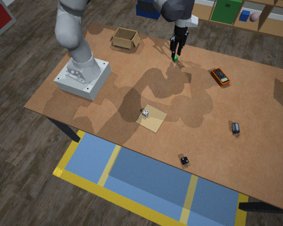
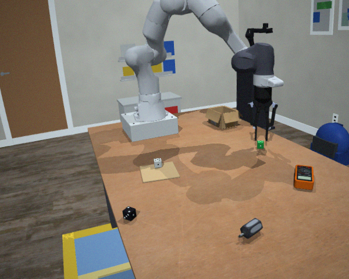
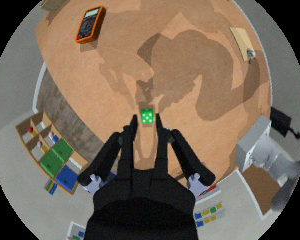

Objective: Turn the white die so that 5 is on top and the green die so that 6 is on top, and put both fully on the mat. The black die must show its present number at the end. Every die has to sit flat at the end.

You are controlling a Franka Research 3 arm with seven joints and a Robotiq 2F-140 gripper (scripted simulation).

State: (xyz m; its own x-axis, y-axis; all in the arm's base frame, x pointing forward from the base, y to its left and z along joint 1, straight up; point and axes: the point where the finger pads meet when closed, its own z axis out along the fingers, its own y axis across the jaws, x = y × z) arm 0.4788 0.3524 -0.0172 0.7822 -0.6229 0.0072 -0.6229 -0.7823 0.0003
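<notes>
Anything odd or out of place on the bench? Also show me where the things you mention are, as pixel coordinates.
Nothing spilled or visibly damaged. One oddity: the small green die [image 1: 175, 59] [image 2: 260, 145] [image 3: 147, 116] sits off the square tan mat [image 1: 154, 122] [image 2: 159, 175] [image 3: 241, 42], though it belongs there; the small white die [image 1: 145, 112] [image 2: 157, 163] is already on it, near one edge.
</notes>
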